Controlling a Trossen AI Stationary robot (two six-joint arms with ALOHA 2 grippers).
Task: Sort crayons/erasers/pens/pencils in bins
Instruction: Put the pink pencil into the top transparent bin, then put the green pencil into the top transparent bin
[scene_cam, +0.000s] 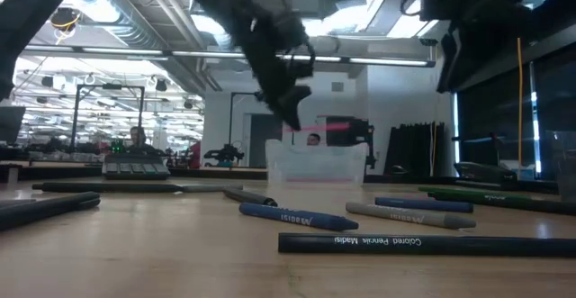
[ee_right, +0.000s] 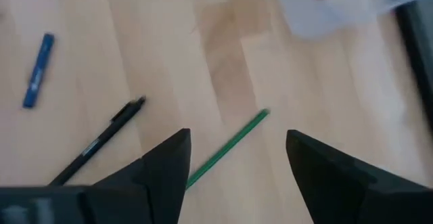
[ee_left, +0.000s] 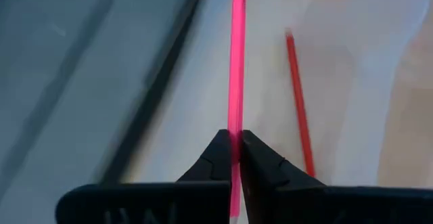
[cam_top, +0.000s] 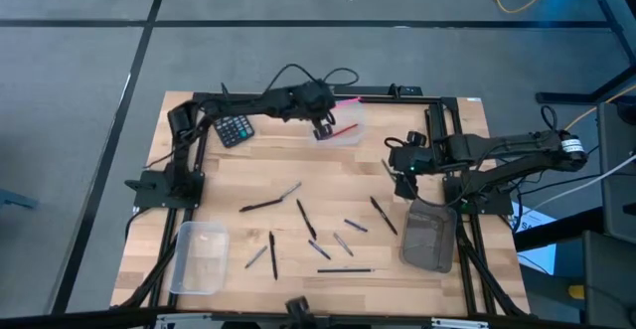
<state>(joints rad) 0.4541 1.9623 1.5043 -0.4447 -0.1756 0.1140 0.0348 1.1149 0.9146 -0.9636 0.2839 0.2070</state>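
Note:
My left gripper (cam_top: 323, 122) is at the table's far middle, shut on a pink stick (ee_left: 235, 61). It holds the stick over a clear bin (cam_top: 340, 130) in which a red stick (ee_left: 298, 102) lies. In the low view the pink stick (scene_cam: 326, 129) shows above that bin (scene_cam: 315, 165). My right gripper (cam_top: 401, 167) hangs open and empty over the table's right middle, above a green stick (ee_right: 230, 146). Several dark, blue and grey sticks (cam_top: 306, 220) lie flat on the wood in the table's middle. My left gripper pinches the pink stick (ee_left: 235, 139) between its two fingertips (ee_left: 218, 158), close to one end, with the long part reaching out ahead of them. The fingers come from above, slanting down. The stick is lifted clear, about level over the clear bin.
A black calculator (cam_top: 235, 128) lies at the far left. A second clear bin (cam_top: 199, 257) stands at the near left and a smoky grey bin (cam_top: 429, 235) at the near right. A black pen (ee_right: 101, 143) and a blue crayon (ee_right: 37, 72) lie near my right gripper.

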